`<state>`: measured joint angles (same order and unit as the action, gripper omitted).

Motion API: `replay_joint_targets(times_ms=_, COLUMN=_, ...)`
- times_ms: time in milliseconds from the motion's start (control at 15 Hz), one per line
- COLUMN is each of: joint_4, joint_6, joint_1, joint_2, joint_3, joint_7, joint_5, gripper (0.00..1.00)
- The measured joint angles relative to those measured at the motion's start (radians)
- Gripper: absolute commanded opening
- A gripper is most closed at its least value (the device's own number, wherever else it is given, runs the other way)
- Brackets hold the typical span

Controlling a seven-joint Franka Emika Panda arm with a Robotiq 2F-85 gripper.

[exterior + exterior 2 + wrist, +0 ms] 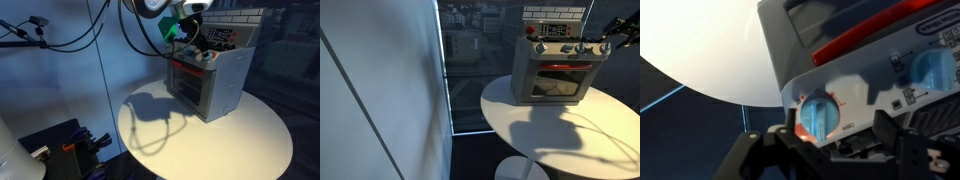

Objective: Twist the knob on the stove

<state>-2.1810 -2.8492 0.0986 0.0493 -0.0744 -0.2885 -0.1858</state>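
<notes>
1. Nearest the wrist camera, the black, matte, blocky end effector [835, 138] fills the lower edge. Its two fingers [890, 142] stand apart, one on each side of a knob.
2. Between those fingers sits a round, pale blue, glossy plastic knob [821, 116] ringed with red tick marks. Whether the pads touch it cannot be told.
3. Off to one side of the end effector, on the same grey panel, is a second round pale blue knob [935, 68].
4. Both knobs belong to the small, grey, box-shaped toy stove [555, 70]. Its red-handled glass door [558, 82] lies below the end effector, and its brick-patterned back panel [555, 14] rises above.
5. The stove stands on a smooth, white, round table [240, 140] beneath the end effector.
6. In both exterior views the end effector [605, 43] meets the stove [212, 82] at one end of the knob row.
</notes>
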Motion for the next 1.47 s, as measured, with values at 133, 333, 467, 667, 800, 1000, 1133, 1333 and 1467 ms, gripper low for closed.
replay_joint_targets(times_ms=133, joint_4=0.002, joint_6=0.000, joint_1=0.000, joint_2=0.001, joint_3=0.000, joint_7=0.000, joint_5=0.000, gripper=0.64)
replay_joint_targets(times_ms=333, joint_4=0.005, joint_6=0.000, joint_1=0.000, joint_2=0.001, joint_3=0.000, joint_7=0.000, joint_5=0.000, gripper=0.63)
replay_joint_targets(times_ms=467, joint_4=0.006, joint_6=0.000, joint_1=0.000, joint_2=0.001, joint_3=0.000, joint_7=0.000, joint_5=0.000, gripper=0.64)
replay_joint_targets(times_ms=667, joint_4=0.006, joint_6=0.000, joint_1=0.000, joint_2=0.001, joint_3=0.000, joint_7=0.000, joint_5=-0.001, gripper=0.66)
replay_joint_targets(times_ms=800, joint_4=0.006, joint_6=0.000, joint_1=0.000, joint_2=0.001, joint_3=0.000, joint_7=0.001, joint_5=-0.001, gripper=0.65)
replay_joint_targets(times_ms=1000, joint_4=0.006, joint_6=0.000, joint_1=0.000, joint_2=0.002, joint_3=0.000, joint_7=0.001, joint_5=-0.001, gripper=0.66)
replay_joint_targets(times_ms=1133, joint_4=0.007, joint_6=0.000, joint_1=0.001, joint_2=0.004, joint_3=0.000, joint_7=0.001, joint_5=-0.001, gripper=0.69)
replay_joint_targets(times_ms=1333, joint_4=0.009, joint_6=0.000, joint_1=0.001, joint_2=0.007, joint_3=0.000, joint_7=0.001, joint_5=-0.001, gripper=0.70)
replay_joint_targets(times_ms=1467, joint_4=0.010, joint_6=0.000, joint_1=0.001, joint_2=0.008, joint_3=-0.001, joint_7=0.001, joint_5=-0.001, gripper=0.65)
